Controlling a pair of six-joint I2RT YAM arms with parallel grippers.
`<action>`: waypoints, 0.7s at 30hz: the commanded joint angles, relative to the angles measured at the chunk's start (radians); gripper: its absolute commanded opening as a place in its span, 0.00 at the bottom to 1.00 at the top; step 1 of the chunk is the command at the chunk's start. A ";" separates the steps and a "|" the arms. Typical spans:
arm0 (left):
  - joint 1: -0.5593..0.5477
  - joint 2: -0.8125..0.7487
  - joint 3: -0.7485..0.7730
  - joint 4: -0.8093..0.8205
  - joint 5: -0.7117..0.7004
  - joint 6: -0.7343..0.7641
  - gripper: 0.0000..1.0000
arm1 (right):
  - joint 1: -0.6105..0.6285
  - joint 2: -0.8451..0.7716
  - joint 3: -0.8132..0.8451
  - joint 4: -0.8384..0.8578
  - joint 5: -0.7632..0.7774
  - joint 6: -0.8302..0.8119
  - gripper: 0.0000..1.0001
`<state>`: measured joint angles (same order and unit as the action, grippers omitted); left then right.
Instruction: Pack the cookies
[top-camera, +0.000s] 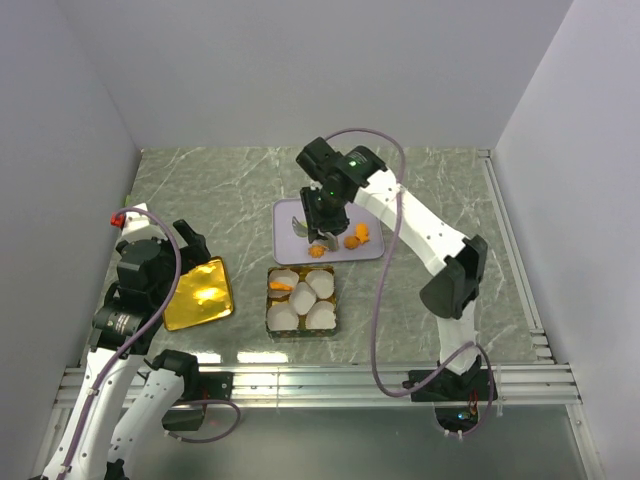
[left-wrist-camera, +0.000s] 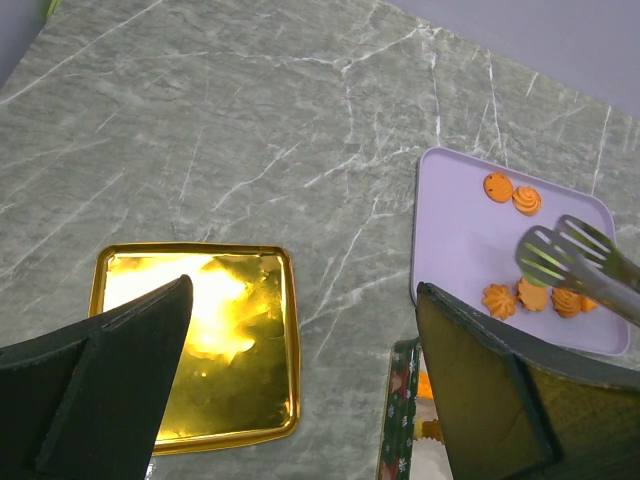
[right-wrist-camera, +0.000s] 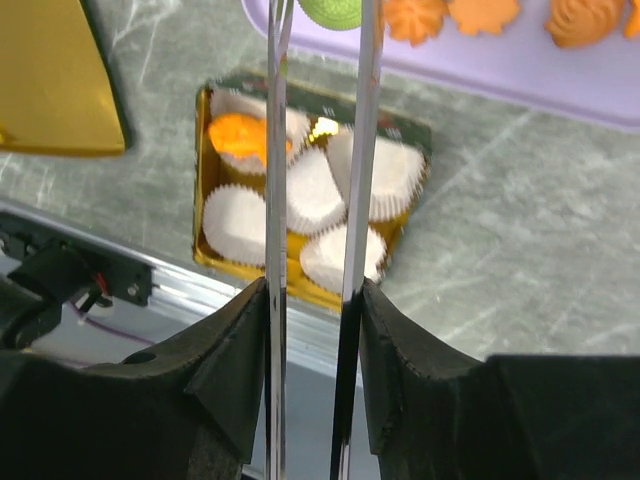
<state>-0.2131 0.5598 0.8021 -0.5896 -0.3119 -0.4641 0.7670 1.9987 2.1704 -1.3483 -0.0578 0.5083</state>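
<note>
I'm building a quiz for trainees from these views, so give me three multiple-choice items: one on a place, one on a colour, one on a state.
1. Relative to the tin, the gold lid lies: A behind; B left; C on top.
2. The tray is: A lavender; B red; C black.
3. The right pincer is: A wide open; B out of view; C shut on tongs.

B, the top view shows it beside the tin; A, every view shows lavender; C, it clamps the tongs.
</note>
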 joint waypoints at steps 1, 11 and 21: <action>-0.005 -0.011 0.005 0.028 0.005 0.015 0.99 | 0.000 -0.121 -0.058 -0.055 0.013 0.012 0.45; -0.011 -0.003 0.006 0.027 0.005 0.015 0.99 | 0.048 -0.336 -0.346 0.000 -0.014 0.024 0.45; -0.014 0.005 0.008 0.027 0.005 0.015 0.99 | 0.106 -0.393 -0.514 0.100 -0.047 0.081 0.45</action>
<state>-0.2230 0.5602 0.8021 -0.5892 -0.3119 -0.4641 0.8532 1.6428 1.6550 -1.3121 -0.0986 0.5583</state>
